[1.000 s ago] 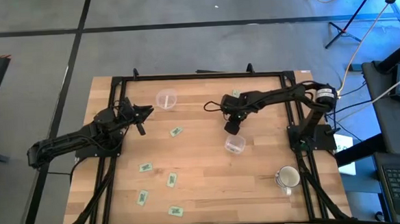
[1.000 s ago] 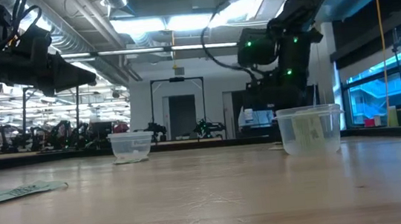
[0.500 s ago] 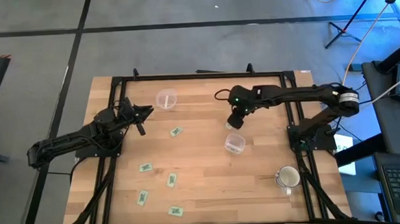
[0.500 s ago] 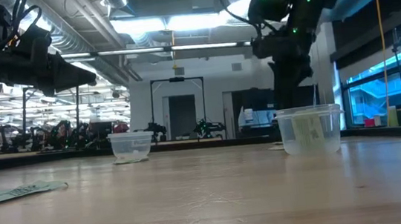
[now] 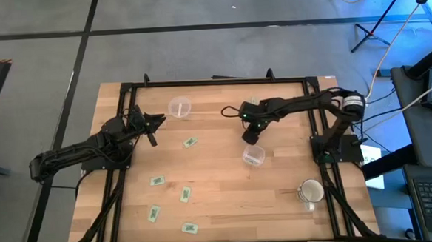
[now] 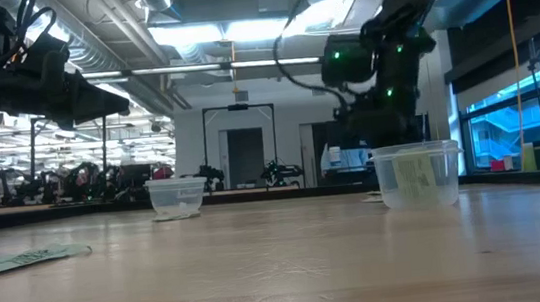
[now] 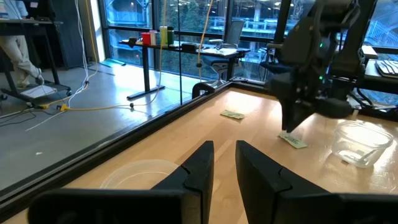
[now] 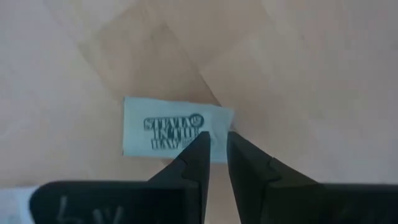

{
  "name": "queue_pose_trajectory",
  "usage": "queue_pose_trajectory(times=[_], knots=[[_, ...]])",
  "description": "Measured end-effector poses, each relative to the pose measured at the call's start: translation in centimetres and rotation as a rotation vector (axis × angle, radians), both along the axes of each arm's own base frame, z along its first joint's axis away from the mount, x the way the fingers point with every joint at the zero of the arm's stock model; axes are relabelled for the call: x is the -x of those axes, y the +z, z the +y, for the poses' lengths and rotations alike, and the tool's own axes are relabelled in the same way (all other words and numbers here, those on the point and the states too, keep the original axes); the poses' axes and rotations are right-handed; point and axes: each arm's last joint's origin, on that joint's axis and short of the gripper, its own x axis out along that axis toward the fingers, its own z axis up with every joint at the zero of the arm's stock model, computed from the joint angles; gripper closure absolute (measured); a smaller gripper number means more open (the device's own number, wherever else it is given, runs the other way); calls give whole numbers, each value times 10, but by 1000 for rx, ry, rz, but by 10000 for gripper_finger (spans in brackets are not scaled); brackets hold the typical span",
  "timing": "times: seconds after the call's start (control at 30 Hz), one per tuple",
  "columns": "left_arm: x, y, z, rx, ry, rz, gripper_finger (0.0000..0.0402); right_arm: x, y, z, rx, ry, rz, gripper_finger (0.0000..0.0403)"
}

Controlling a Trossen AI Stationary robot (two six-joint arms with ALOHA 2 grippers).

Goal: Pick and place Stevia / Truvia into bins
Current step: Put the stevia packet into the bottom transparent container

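The right gripper (image 5: 251, 136) hangs point-down over the far-middle part of the table (image 5: 227, 194). In the right wrist view its two fingers (image 8: 191, 163) stand nearly together, a narrow slit between them and nothing held.

Directly beyond the fingertips lies a Stevia packet (image 8: 168, 129), flat on the wood, printed side up. Its long axis runs across the line of the fingers, and the tips sit over the packet's near long edge, toward one short end rather than its middle. Whether they touch the paper cannot be told.

Judgement: the coming grasp turns on this offset. The fingers will likely pinch from their present narrow gap; a flat paper packet gives little edge to catch.

The nearer bin (image 5: 253, 155) stands just beside this gripper, on the side toward the table's front, already holding at least one packet. The second bin (image 5: 179, 106) is well apart, close to the left gripper (image 5: 155, 123). That gripper waits raised above the table, fingers (image 7: 200, 167) narrowly parted and empty.

Bare wood surrounds the packet on all sides; five more packets (image 5: 190, 142) lie toward the left arm's half. A mug (image 5: 310, 192) stands well apart from the work.
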Motion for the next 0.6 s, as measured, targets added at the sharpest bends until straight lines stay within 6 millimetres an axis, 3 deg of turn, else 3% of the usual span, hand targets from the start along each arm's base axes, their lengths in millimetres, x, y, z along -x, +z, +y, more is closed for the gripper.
queue_pose_trajectory(times=[0.43,0.6], knots=[[0,0,0,0,-1,0,339,-4,-12,-1,-4,16,31,344],[0,0,0,0,0,0,339,-4,-13,-1,-9,-3,31,362]])
